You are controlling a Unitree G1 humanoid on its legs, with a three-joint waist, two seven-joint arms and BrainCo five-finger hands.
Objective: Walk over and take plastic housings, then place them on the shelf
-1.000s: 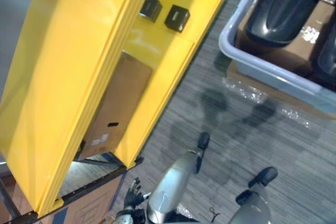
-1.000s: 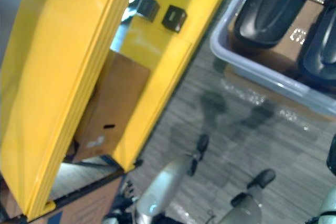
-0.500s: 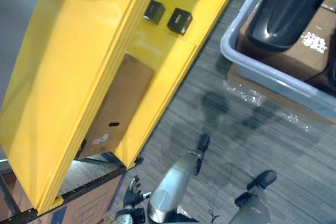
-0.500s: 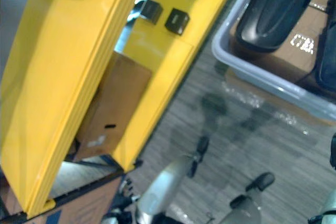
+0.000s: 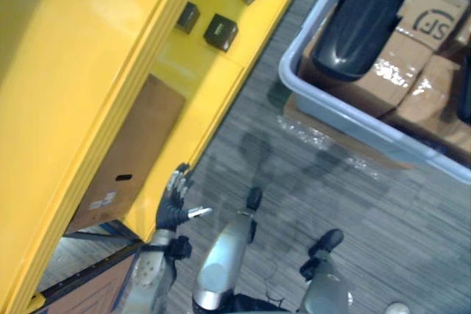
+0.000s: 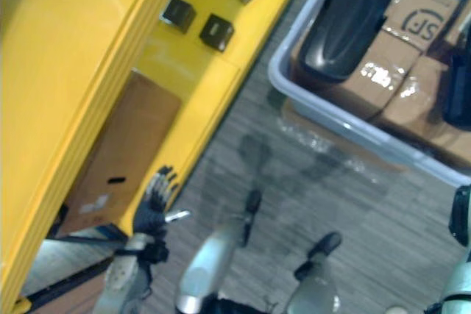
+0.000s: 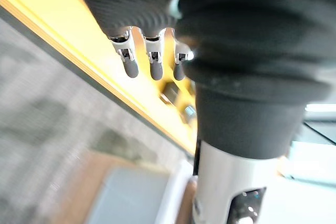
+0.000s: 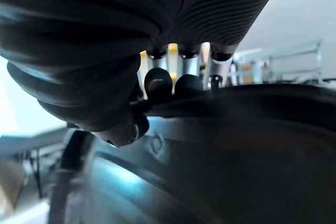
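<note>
Plastic housing (image 8: 236, 145) is pinched by its rim in the right robot hand (image 8: 157, 82), the left robot hand (image 5: 173, 207) hangs open beside the yellow shelf (image 5: 88, 71) at left, so placing it looks not yet done.

Yellow shelf (image 5: 81, 71), small dark boxes (image 5: 220, 31) on it, carpeted floor (image 5: 368, 211), grey tub (image 5: 331, 112).

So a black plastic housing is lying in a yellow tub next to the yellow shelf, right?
Not quite: the left eye view shows the tub is pale grey-blue, not yellow. The black plastic housing does lie in it, next to the yellow shelf.
</note>
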